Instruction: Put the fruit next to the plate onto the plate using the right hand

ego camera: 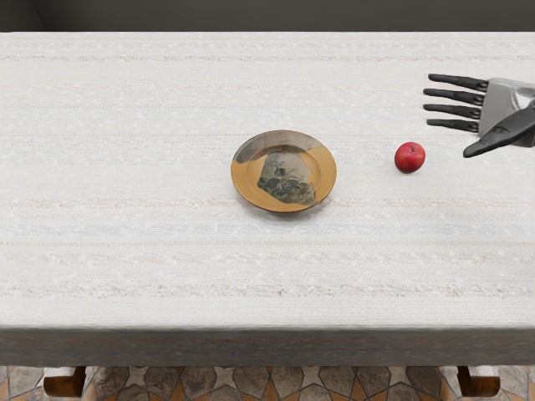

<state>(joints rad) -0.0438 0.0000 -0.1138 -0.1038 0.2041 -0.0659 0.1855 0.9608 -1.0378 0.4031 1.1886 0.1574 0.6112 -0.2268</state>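
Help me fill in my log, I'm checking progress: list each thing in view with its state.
apple: resting on the table to the right of the plate, apart from it, not held.
plate: lying flat on the table, no fruit on it yet.
right hand: open, fingers spread, holding nothing, to the upper right of the apple, not touching it.
table: covered by a pale cloth.

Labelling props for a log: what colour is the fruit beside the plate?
Red; the apple shows clearly in the head view.
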